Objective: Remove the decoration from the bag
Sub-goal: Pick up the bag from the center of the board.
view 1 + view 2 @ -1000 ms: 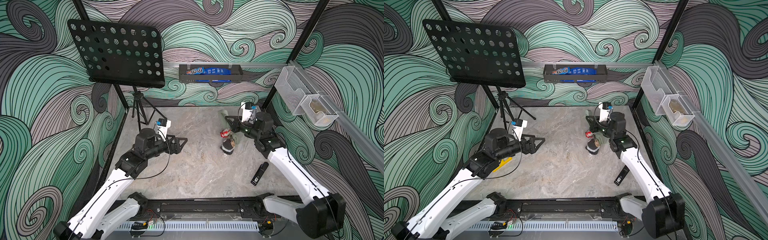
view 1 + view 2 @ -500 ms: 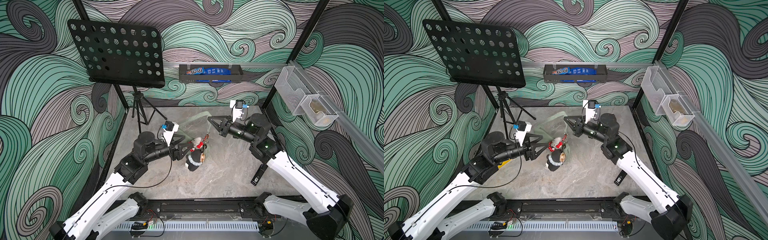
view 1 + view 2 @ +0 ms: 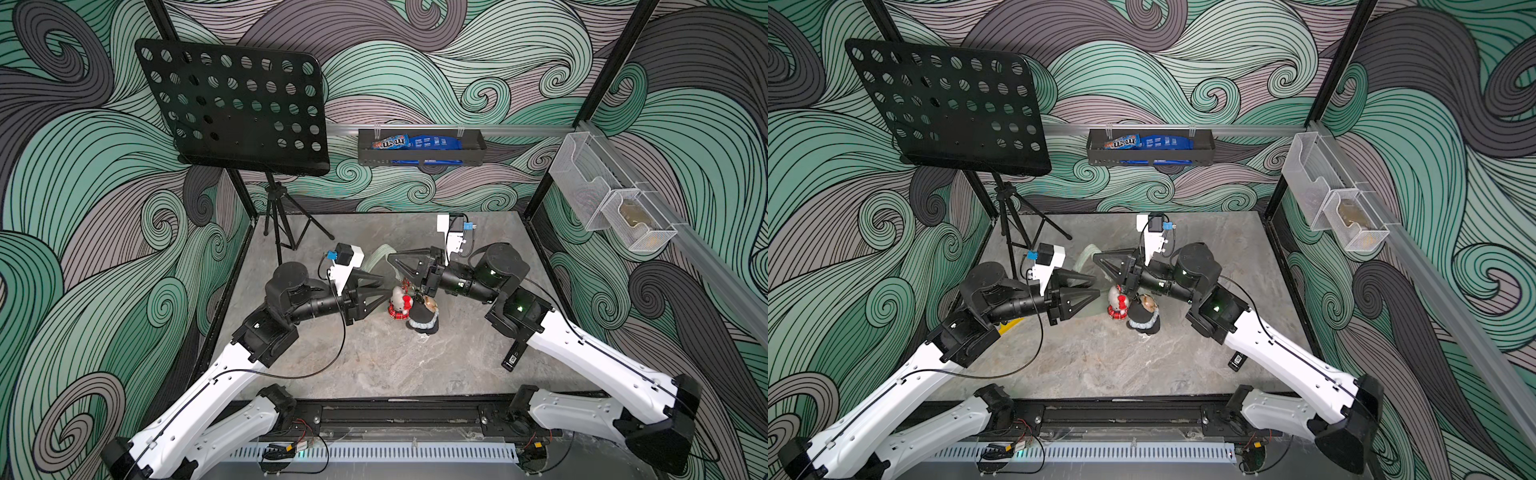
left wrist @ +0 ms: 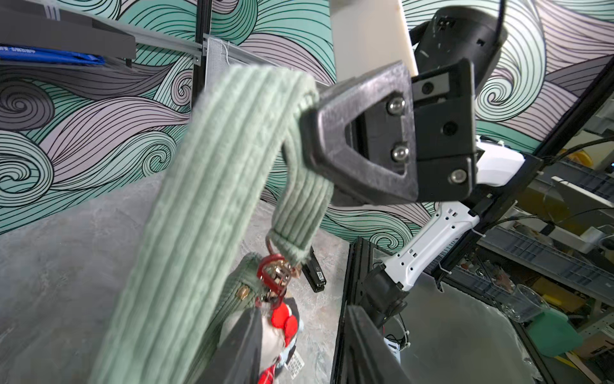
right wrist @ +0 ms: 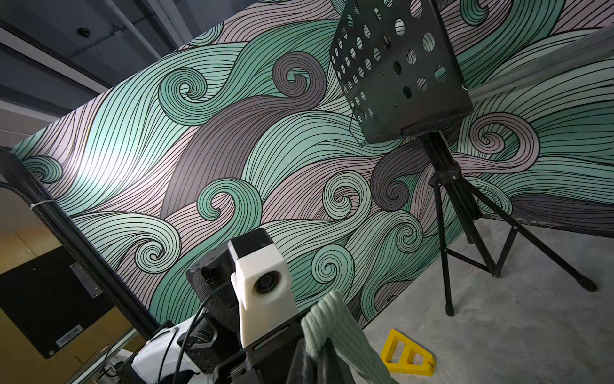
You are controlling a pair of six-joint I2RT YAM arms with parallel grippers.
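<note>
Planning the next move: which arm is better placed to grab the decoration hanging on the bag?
Left. The right gripper is shut on the strap, busy holding it; the left gripper is part open and closing, the decoration just beyond its fingertips.

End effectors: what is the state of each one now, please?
Left end effector: part open and closing, the decoration just beyond its fingertips, not gripped yet.
Right end effector: closed on the bag strap.

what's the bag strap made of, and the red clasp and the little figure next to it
bag strap: soft matte sage-green fabric, corduroy or rib knit by its lengthwise ridges and limp fold.
red clasp: probably metal with glossy red coating; hard edges, bright glints.
little figure: seems plush or felt, fuzzy red and white patches over tartan cloth; partly hidden, so unsure.
</note>
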